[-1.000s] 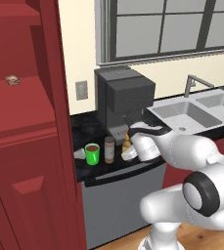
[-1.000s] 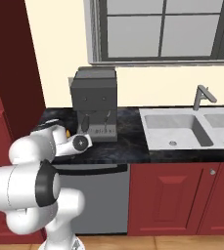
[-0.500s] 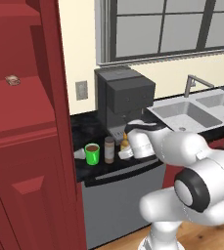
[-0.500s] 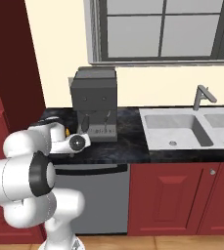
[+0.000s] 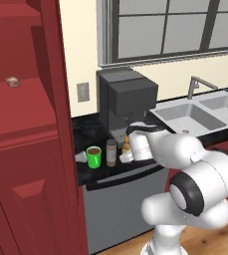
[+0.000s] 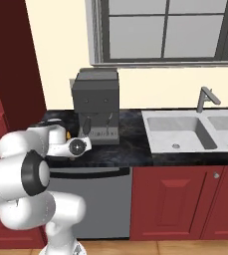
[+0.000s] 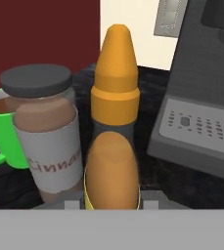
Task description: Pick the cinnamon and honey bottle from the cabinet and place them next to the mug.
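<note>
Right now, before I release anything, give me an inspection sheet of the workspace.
Surface: black counter, beside the sink.
Job's things: green mug on the counter; cinnamon jar upright right beside it; honey bottle upright next to the jar, between the gripper's jaws; red cabinet on the left.
Clutter: coffee machine behind the bottle; small pinkish-brown lump on a cabinet shelf.
Grippers: gripper shut on the honey bottle, low over the counter.
Cables: nothing seen.
Surroundings: window, wall outlet, faucet.

Tool [image 7: 111, 202] apparently closed, arm outstretched low.
</note>
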{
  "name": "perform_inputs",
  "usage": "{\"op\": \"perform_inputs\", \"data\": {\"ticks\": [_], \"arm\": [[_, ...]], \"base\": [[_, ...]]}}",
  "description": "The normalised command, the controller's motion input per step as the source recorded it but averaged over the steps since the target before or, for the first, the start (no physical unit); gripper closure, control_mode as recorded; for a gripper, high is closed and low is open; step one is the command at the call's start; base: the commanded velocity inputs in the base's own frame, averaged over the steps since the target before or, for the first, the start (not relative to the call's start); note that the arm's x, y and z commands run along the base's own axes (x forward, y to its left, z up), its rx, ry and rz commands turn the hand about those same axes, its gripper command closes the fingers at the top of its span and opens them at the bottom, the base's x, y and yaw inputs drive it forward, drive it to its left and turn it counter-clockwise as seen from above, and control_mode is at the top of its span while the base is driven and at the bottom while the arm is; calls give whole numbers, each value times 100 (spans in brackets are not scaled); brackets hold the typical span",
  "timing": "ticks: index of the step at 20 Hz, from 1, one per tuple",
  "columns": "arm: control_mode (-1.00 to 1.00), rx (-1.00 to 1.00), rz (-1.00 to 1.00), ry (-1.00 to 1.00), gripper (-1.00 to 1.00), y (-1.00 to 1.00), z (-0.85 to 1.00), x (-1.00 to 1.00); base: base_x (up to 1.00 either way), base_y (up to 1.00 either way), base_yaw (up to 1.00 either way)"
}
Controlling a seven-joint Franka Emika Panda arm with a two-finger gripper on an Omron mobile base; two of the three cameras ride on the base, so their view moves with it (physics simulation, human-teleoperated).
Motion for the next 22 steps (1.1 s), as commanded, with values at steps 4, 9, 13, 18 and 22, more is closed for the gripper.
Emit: {"op": "perform_inputs", "data": {"ticks": [4,9,13,18,22], "arm": [[-100,0,0,0,100,0,0,12],[-100,0,0,0,100,0,0,11],[-100,0,0,0,100,0,0,0],[-100,0,0,0,-100,0,0,0],[-100,0,0,0,-100,0,0,0]], "base": [[0,0,0],[0,0,0],[0,0,0],[0,0,0],[0,0,0]]}}
